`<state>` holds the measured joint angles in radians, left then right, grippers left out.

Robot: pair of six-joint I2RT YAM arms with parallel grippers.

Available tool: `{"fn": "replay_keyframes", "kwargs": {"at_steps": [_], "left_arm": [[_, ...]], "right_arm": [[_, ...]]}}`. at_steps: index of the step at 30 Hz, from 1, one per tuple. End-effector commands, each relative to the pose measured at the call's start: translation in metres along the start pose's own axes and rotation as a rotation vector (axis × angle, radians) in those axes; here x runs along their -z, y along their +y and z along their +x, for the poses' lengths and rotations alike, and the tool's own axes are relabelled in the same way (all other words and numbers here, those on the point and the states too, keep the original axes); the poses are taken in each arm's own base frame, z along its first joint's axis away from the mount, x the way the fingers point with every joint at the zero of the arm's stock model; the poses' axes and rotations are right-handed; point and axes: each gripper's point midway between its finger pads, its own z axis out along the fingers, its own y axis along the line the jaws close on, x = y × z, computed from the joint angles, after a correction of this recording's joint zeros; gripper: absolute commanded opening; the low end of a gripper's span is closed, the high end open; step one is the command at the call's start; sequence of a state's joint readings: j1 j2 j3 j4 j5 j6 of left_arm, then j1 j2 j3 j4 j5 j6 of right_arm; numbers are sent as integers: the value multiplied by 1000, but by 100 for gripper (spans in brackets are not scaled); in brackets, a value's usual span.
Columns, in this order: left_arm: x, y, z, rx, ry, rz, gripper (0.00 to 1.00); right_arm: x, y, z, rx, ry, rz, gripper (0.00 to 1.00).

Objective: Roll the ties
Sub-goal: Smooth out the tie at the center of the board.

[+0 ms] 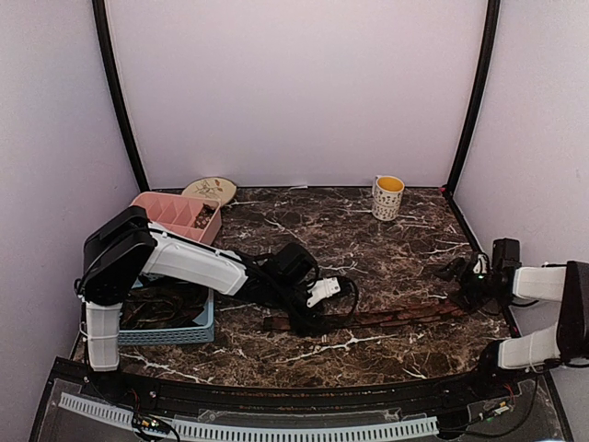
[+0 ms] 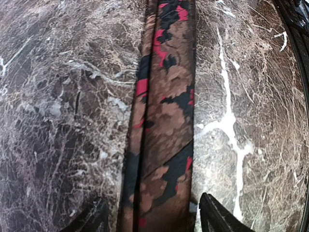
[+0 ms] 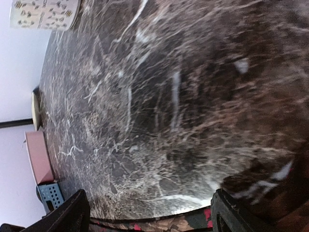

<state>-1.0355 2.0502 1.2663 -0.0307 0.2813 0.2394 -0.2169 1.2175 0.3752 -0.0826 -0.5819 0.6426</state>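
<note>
1. The tie (image 1: 396, 316) lies flat and unrolled on the tabletop (image 1: 368, 239), stretching rightward from near the blue basket (image 1: 166, 337).
2. Our left pincer (image 2: 154, 220) straddles the tie's basket-side end, fingers apart, gripping nothing.
3. Our right pincer (image 3: 149, 217) is also apart, at the end farthest from the basket.
4. We judge rolling not yet begun; we cannot identify the basket's dark contents.

Tie (image 2: 164, 121) between fingers (image 2: 219, 217) of left gripper (image 2: 150, 218): brown ground, irregular red and black blotches. Fingers black. Table (image 2: 58, 106) on both sides of gripper: dark brown marble, white and pale veins. Mug (image 1: 387, 197) far ahead of right gripper (image 3: 145, 212): white, small dark printed marks, yellow inside. Tray (image 1: 175, 214) well behind left gripper: pink. Basket (image 1: 170, 333) to the left of that gripper: blue-grey.
</note>
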Motion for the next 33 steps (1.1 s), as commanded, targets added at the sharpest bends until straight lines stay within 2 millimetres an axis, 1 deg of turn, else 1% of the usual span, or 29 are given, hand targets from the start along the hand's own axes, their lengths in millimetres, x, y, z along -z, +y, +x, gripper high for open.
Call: {"fn": "replay_keyframes", "kwargs": {"at_steps": [1, 2, 3, 5, 8, 9, 10, 11, 12, 14, 17, 19, 21, 25, 28, 30, 33], "left_arm": [[36, 7, -16, 54, -67, -22, 68], [43, 9, -15, 84, -76, -25, 70], [50, 10, -15, 114, -91, -32, 70], [65, 11, -12, 186, -126, -42, 72], [88, 9, -7, 309, -187, -49, 72], [95, 10, -5, 356, -202, -63, 72], [102, 12, -1, 413, -212, -81, 72], [110, 16, 2, 473, -222, -102, 72], [117, 20, 8, 549, -233, -119, 71], [127, 25, 20, 682, -237, -131, 70], [138, 21, 27, 818, -240, -121, 68], [140, 18, 33, 915, -236, -112, 64], [137, 14, 41, 1004, -210, -118, 60], [127, 5, 54, 1075, -138, -197, 58], [118, 8, 80, 1179, -57, -270, 52], [117, 11, 94, 1223, -35, -324, 50], [113, 11, 97, 1231, -45, -317, 49]], "right_arm": [[11, -38, 7, -73, -24, 139, 86], [11, -31, 5, -59, -24, 109, 85], [11, -20, 5, -44, -7, 63, 83], [11, 6, 3, 18, 5, -26, 82], [9, 48, 12, 128, 53, -114, 81], [8, 65, 18, 168, 72, -145, 81], [5, 83, 28, 218, 102, -178, 81], [4, 93, 31, 243, 107, -188, 81], [1, 107, 44, 292, 143, -207, 81], [-6, 126, 63, 356, 192, -224, 79], [-12, 156, 98, 430, 266, -291, 74], [-19, 170, 126, 467, 330, -318, 73], [-26, 182, 150, 501, 383, -332, 68], [-41, 197, 194, 541, 479, -356, 61], [-49, 207, 217, 586, 524, -356, 53], [-55, 210, 230, 614, 544, -350, 48], [-64, 212, 249, 643, 585, -342, 40]]}}
